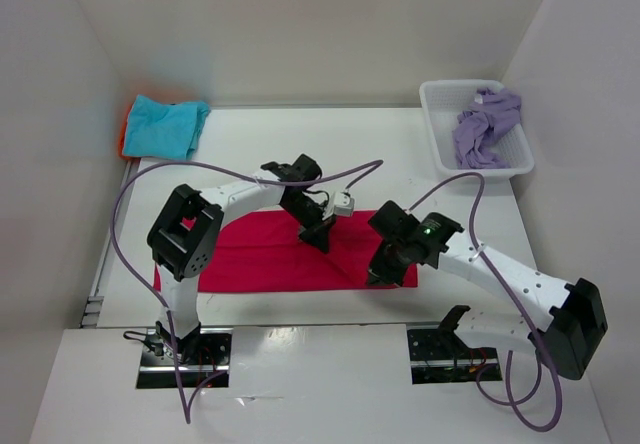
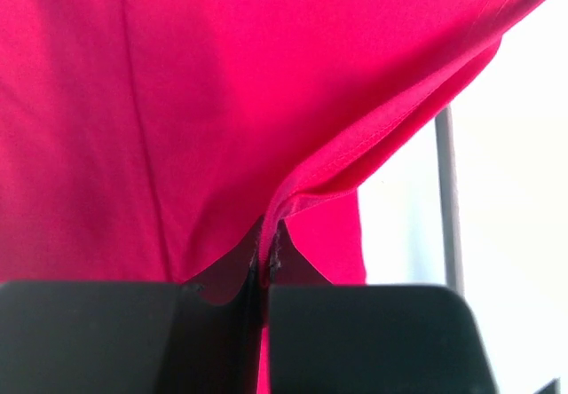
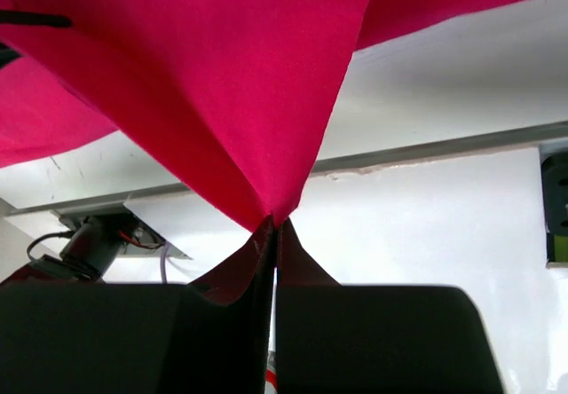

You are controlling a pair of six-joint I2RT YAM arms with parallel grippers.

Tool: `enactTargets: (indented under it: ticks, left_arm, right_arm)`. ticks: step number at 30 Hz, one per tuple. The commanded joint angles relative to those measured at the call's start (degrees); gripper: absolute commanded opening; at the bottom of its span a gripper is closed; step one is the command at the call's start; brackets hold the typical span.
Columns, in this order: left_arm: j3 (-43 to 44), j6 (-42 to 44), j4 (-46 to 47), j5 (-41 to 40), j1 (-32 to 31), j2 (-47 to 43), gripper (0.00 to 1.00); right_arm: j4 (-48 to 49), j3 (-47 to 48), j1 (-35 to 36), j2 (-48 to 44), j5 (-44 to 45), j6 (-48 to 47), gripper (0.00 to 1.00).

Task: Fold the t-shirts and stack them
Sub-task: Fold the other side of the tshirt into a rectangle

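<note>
Setting: white table (image 1: 330, 149) boxed in by white walls, with 2 arms mounted at its near edge.

Item 1: magenta-red t-shirt (image 1: 265, 259). It is spread at the near middle of the table with its long axis running left to right, and its right end lies flat, with cloth lifted left of it.

Item 2: left fingers (image 2: 288, 319). Pressed fully together on a fold between the shirt's far and near edges, right of its middle.

Item 3: right fingers (image 3: 297, 323). Pressed fully together on the shirt's near edge, left of the right corner, where the cloth rises from them in a peak.

Relation: both pinches sit toward the right end, so the body of the shirt lies leftward of the fingers. The likely next move is to let go of the cloth.

Other stock: turquoise t-shirt (image 1: 165, 126) on orange t-shirt (image 1: 126, 132) at the far left corner. Lavender t-shirt (image 1: 485, 124) is in the white mesh basket (image 1: 492, 171) at far right, well apart.
</note>
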Motion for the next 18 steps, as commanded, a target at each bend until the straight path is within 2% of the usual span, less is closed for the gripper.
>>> enactTargets:
  ticks: [1,6,10,18]
  left_arm:
    - [-1.71,2.79,-1.15,2.75,0.33,-2.17,0.00]
    - [-2.77,2.79,0.60,2.22,0.33,-2.17,0.00]
    - [-2.77,-1.24,3.50,0.99,0.33,-1.55,0.00]
    - [-2.77,-11.18,11.94,-0.68,2.17,-1.02,0.01]
  right_arm:
    - [-3.01,0.25,1.24,-1.67,-0.76,2.75,0.00]
    - [-0.30,-0.80,1.24,-0.97,-0.76,2.75,0.00]
    - [4.44,-0.19,-0.95,3.42,-0.76,-0.75,0.00]
    - [11.47,2.36,-19.49,13.61,-0.49,-16.66,0.00]
